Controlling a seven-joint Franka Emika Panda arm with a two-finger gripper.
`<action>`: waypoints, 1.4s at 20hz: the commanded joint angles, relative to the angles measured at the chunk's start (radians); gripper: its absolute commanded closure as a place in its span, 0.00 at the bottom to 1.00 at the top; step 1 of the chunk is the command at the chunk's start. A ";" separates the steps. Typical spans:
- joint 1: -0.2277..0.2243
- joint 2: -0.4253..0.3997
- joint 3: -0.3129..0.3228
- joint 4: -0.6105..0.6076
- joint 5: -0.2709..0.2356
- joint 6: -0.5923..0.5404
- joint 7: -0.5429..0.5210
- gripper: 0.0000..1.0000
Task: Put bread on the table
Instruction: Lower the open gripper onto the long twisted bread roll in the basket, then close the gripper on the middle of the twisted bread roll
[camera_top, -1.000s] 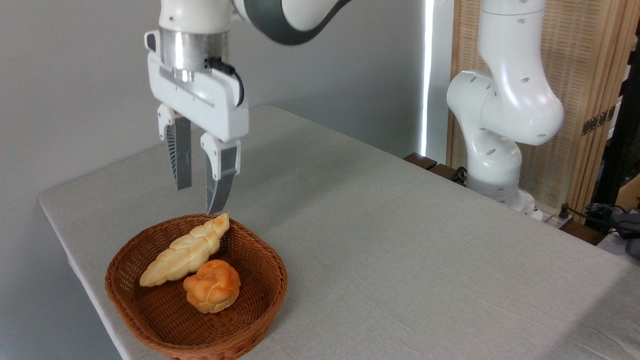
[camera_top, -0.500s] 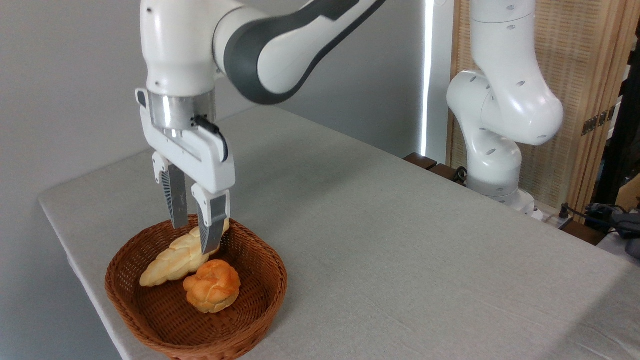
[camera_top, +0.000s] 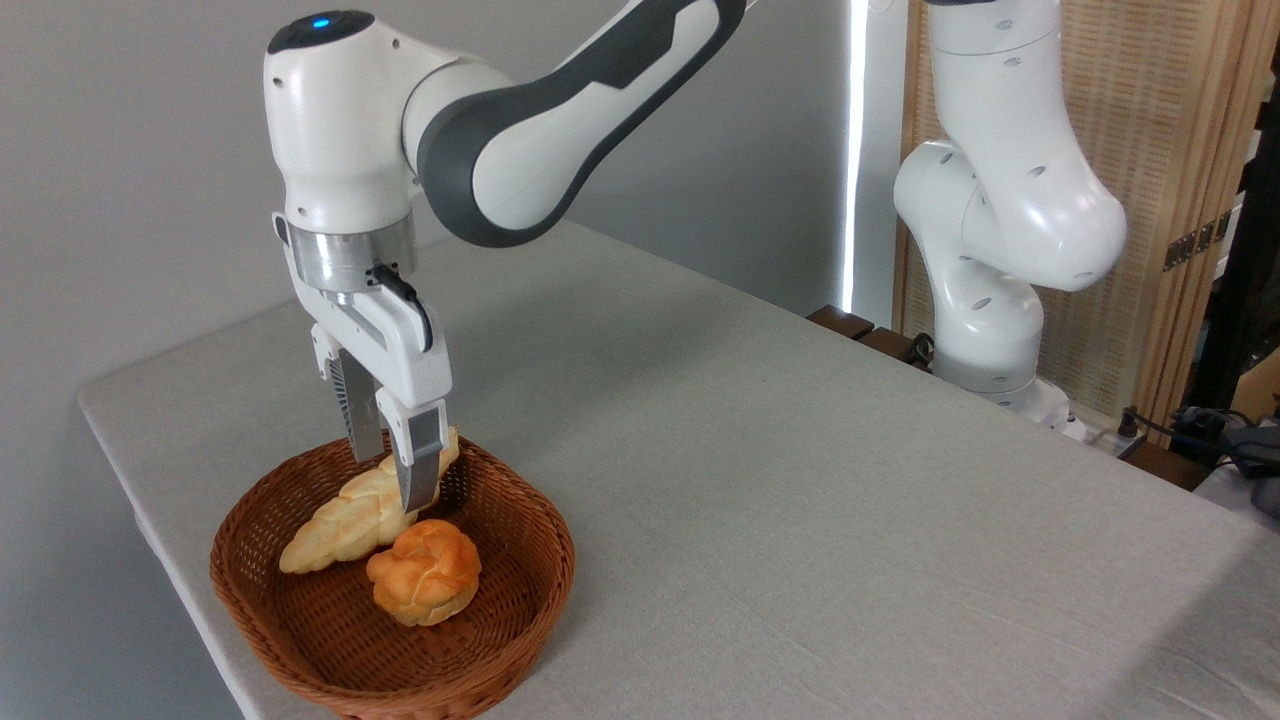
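Landmark: a brown wicker basket (camera_top: 300, 620) sat on the near left corner of the table (camera_top: 800, 480), and every place below is given from it.
Bread: the long braided bread (camera_top: 345, 518) lay inside the basket, across its back half, one pointed end low toward the basket's left wall and the other raised against the back rim.
Bun: a small round orange bun (camera_top: 425, 572) sat near the basket's middle, just in front of the bread and touching it.
Gripper: the gripper (camera_top: 392, 470) pointed down into the back of the basket, its two fingers on either side of the bread's raised end.
Near finger: it stood in front of the loaf and hid part of it, its tip close above the bun.
Far finger: it stood behind the loaf, over the basket's back rim.
Claw state: the fingers stood wide apart with the loaf between them; whether they were pressing on it could not be told.
Arm: the white and grey arm (camera_top: 560, 120) reached to the basket from the upper right.
Table: the grey cloth lay bare to the right of the basket.
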 joint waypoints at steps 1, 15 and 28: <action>0.001 0.026 -0.017 0.009 -0.002 0.069 -0.028 0.00; -0.001 0.052 -0.019 0.009 0.013 0.072 -0.025 0.00; 0.001 0.044 -0.016 0.009 0.013 0.072 0.009 0.64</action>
